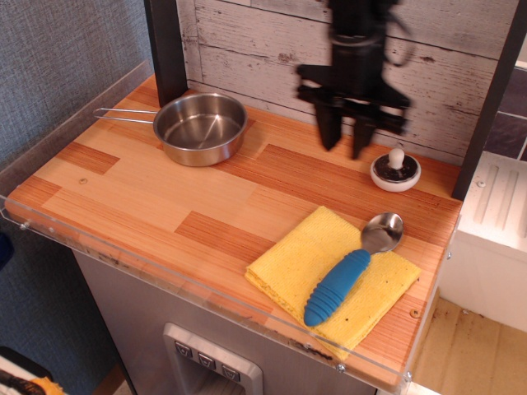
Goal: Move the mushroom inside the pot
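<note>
The mushroom (395, 171) lies upside down at the back right of the wooden tabletop, its white cap down, dark gill ring and short white stem up. The pot (200, 127), a shallow shiny steel pan with a thin wire handle pointing left, stands at the back left and is empty. My gripper (343, 148) hangs above the table just left of the mushroom, its two dark fingers apart and holding nothing. It is blurred by motion.
A yellow cloth (332, 275) lies at the front right with a blue-handled metal spoon (354, 265) on it. A white plank wall (247, 49) runs along the back. A dark post (167, 49) stands behind the pot. A clear plastic rim (165, 276) edges the table.
</note>
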`<state>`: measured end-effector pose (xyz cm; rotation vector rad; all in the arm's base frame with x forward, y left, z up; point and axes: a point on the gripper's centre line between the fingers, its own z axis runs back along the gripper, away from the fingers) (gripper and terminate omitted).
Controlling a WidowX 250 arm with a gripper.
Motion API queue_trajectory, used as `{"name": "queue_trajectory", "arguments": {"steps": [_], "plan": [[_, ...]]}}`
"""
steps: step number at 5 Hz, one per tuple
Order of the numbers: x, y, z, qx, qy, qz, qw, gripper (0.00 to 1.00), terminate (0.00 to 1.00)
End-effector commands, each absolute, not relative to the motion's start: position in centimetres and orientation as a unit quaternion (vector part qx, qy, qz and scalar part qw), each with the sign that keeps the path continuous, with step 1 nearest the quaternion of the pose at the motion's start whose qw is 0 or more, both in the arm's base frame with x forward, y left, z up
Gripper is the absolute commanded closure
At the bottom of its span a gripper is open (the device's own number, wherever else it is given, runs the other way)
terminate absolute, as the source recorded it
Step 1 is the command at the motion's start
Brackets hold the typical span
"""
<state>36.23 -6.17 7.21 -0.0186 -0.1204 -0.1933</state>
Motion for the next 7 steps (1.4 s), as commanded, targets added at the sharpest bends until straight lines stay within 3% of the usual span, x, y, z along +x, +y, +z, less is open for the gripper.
{"name": "queue_trajectory", "arguments": {"steps": [1, 5, 6, 7], "plan": [[38.8, -8.2, 7.6, 0.007, -0.084, -0.108, 0.991, 0.0, 0.0], [41.6, -9.7, 5.3, 0.008, -0.082, -0.111, 0.99, 0.0, 0.0], [41.8, -9.9, 4.8, 0.011, -0.078, -0.115, 0.99, 1.0, 0.0], [41.7, -9.9, 4.5, 0.013, -0.072, -0.116, 0.991, 1.0, 0.0]]}}
